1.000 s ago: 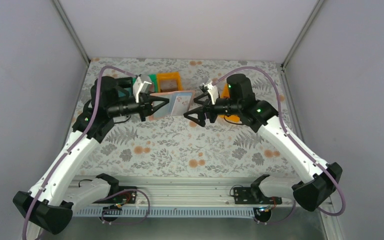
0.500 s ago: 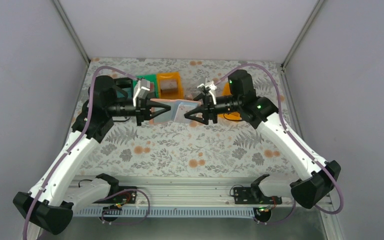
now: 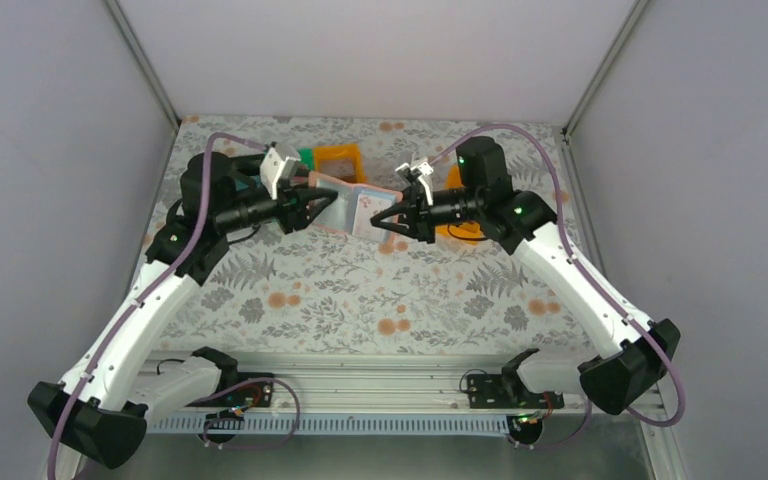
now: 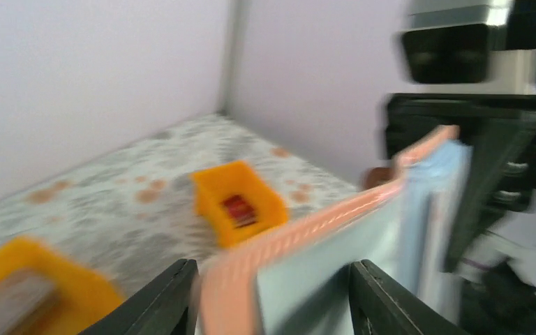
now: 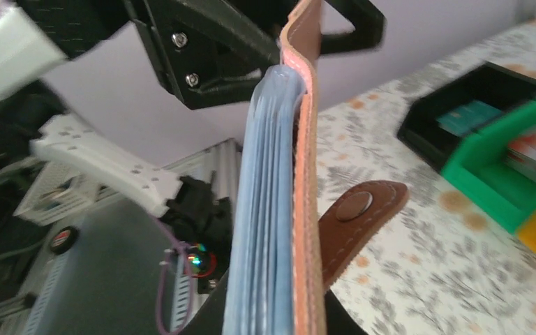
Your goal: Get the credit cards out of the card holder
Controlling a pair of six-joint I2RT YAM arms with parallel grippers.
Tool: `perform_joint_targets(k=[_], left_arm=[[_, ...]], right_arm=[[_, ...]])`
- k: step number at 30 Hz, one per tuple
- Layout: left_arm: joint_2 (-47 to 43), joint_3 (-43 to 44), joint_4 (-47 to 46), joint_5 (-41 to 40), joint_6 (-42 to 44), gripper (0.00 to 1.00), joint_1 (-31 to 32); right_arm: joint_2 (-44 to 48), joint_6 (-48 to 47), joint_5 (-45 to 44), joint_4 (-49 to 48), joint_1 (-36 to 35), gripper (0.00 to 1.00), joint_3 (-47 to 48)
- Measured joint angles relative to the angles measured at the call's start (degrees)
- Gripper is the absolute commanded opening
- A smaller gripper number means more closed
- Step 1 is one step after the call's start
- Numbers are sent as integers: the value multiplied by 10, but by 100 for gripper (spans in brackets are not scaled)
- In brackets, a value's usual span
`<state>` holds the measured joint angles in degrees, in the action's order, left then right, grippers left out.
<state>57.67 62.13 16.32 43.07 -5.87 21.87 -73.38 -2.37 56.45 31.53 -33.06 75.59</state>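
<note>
Upper centre of the top view, the card holder (image 3: 353,208) hangs in the air, pinched narrowly by the right gripper (image 3: 378,218), with the left gripper (image 3: 325,203) half wide around its left edge; probably a regrasp, so next the left one must draw away and leave it in the right one.

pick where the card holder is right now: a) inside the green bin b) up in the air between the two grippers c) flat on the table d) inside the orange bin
b: the holder stands on edge clear of the table, the right gripper shut on one end and the left gripper open around the other.
</note>
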Motion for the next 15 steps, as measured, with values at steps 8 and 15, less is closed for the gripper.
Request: perform_joint_targets(k=[8,15], left_arm=[[1,-5,18,-285,123,64,-24],[1,27,45,-163,173,57,-13]], right_arm=[[-16,105,-227,27,2,4,14],[-130,187,-332,78,0,4,95]])
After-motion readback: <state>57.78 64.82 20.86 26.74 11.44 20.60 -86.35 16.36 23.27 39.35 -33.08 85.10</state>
